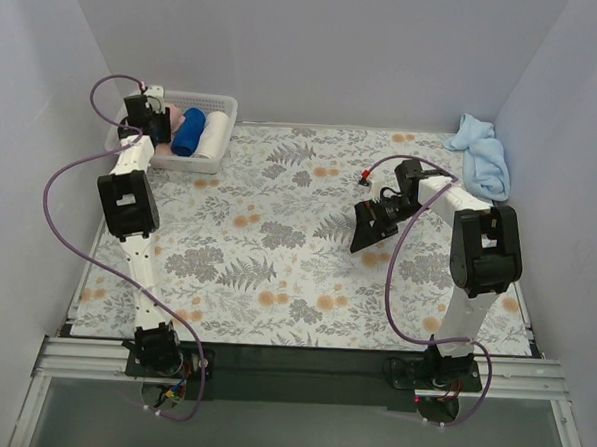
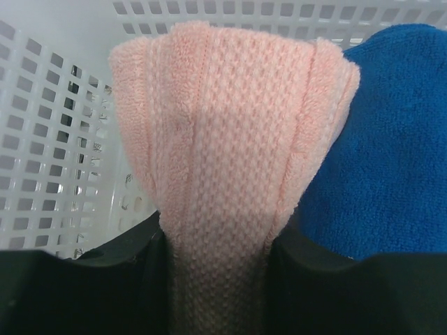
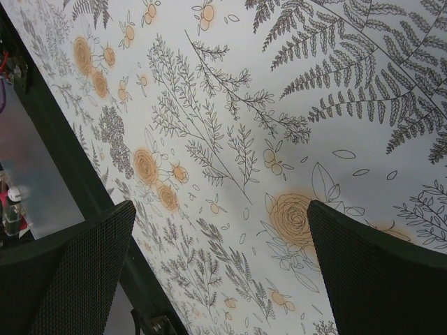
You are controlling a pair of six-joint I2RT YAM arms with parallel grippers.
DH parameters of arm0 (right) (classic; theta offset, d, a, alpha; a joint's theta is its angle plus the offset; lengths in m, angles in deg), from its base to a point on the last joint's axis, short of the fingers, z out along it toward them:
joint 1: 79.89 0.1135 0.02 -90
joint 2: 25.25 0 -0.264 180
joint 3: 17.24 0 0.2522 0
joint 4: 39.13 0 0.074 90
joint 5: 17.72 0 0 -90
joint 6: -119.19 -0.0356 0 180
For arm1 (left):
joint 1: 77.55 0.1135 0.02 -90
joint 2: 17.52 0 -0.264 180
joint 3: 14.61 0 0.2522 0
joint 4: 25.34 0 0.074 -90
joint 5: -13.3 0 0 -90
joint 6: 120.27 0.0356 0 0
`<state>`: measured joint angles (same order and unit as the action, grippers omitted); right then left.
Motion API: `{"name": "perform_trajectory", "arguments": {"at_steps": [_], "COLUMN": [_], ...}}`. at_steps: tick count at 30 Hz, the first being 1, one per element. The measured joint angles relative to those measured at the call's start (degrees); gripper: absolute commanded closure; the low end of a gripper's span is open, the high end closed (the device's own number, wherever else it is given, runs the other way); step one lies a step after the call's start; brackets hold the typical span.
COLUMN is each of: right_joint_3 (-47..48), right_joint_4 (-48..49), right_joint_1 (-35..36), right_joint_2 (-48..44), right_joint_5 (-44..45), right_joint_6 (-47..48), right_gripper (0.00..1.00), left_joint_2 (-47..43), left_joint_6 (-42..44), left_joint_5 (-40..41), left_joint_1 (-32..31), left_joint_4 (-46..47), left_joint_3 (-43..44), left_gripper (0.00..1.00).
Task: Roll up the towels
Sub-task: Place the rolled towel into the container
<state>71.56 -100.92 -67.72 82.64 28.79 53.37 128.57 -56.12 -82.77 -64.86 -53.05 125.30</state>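
Inside white basket, clamping left end effector on salmon-pink towel, holding right end effector wide open above floral table.

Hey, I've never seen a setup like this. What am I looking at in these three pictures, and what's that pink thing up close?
These are two robot arms bolted to a table's near edge. The wide picture comes from a camera above and behind them, showing the left arm and right arm. The other two pictures come from small cameras on each wrist.

On the flowered tablecloth, a white basket sits at the far left, holding a dark blue roll and a white roll. A light blue towel lies crumpled at the far right.

The left arm's fingers are closed on a pink towel in the basket. The right arm's fingers stand open above the cloth, holding nothing.
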Motion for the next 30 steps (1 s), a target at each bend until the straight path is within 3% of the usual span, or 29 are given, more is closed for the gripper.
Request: {"name": "perform_trajectory", "arguments": {"at_steps": [6,12,19,22,24,30], "right_joint_3": [-0.4,-0.4,-0.4,-0.4,-0.4,-0.6], "right_joint_4": [0.0,-0.1,-0.1,-0.1,-0.1,-0.2], "right_joint_1": [0.0,0.0,0.0,0.0,0.0,0.0], "right_joint_2": [0.3,0.3,0.3,0.2,0.2,-0.7], "right_joint_5": [0.1,0.1,0.2,0.2,0.2,0.2], "right_joint_6": [0.0,0.0,0.1,0.1,0.2,0.4], "right_gripper": [0.01,0.01,0.01,0.01,0.01,0.01], "left_joint_2": [1.3,1.7,1.7,1.4,1.2,-0.6], "left_joint_6": [-0.6,-0.6,-0.7,-0.2,0.4,2.6], "left_joint_5": [-0.4,-2.2,-3.5,-3.8,-3.9,-3.8], "left_joint_1": [0.0,0.0,0.0,0.0,-0.1,-0.3], "left_joint_4": [0.7,1.0,0.7,0.4,0.3,-0.4], "left_joint_3": [1.0,1.5,1.7,1.8,1.9,2.7], "left_gripper": [0.66,0.31,0.26,0.12,0.08,0.05]}}
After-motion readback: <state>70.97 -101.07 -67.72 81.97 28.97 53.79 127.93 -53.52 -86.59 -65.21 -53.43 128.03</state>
